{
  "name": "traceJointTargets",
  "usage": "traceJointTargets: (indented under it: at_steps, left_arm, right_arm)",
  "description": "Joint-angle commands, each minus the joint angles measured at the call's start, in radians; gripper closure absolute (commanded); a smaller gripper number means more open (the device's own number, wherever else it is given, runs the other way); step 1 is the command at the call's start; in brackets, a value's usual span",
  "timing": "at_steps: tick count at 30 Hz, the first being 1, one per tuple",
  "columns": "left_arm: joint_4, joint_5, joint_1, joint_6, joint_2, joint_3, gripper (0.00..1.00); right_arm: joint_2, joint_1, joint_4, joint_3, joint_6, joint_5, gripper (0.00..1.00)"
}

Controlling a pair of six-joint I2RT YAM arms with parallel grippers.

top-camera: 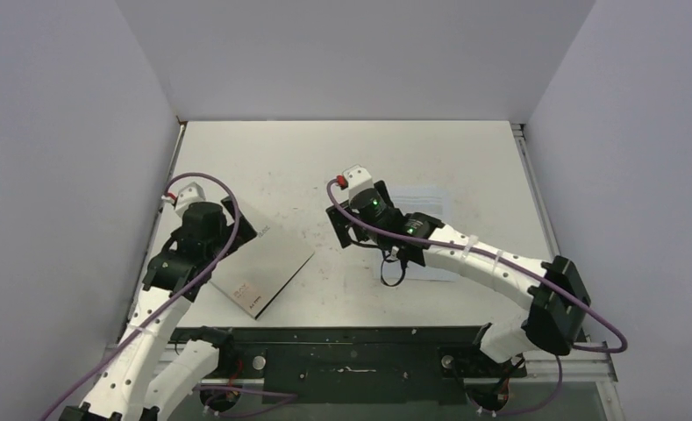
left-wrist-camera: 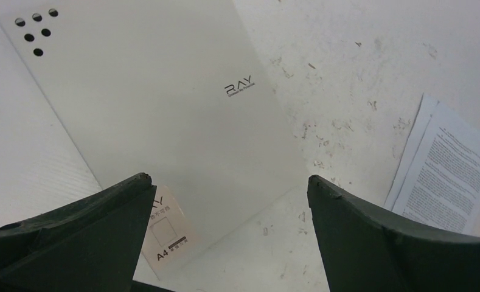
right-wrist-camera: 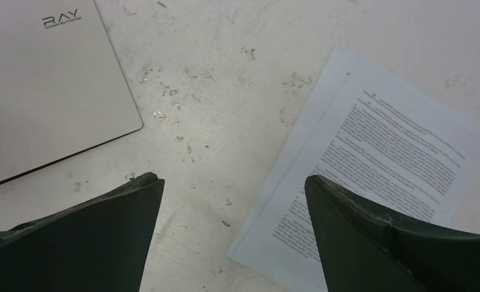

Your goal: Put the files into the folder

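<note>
On the tabletop (top-camera: pixel 324 149): the folder (left-wrist-camera: pixel 152 103) lies shut, silver cover up, at near left; the files (right-wrist-camera: pixel 389 146) lie flat to its right, apart from it.
Left tool (left-wrist-camera: pixel 228 179): spread wide, empty, above the folder's far part.
Right tool (right-wrist-camera: pixel 231 177): spread wide, empty, over bare tabletop between folder and files.
Step in hand: probably opening the cover; catch one free edge and lift slowly, so the folder does not slide.
Hidden: the folder's inside, which long edge is the spine, the sheet count; the right arm covers part of the files from above.
</note>
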Motion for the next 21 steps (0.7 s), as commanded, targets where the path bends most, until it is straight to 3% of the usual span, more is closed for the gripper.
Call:
traceJointTargets:
  at_steps: [1, 13, 21]
  left_arm:
    - [0.007, 0.088, 0.114, -0.074, 0.026, -0.044, 0.04]
    - [0.037, 0.195, 0.451, -0.147, 0.049, -0.188, 0.04]
    - [0.161, 0.345, 0.575, -0.144, 0.082, -0.314, 0.04]
  right_arm:
    - [0.102, -0.009, 0.042, 0.095, 0.044, -0.149, 0.10]
    - [0.386, -0.015, 0.124, 0.267, 0.115, -0.362, 0.10]
    - [0.498, -0.041, 0.159, 0.340, 0.148, -0.467, 0.10]
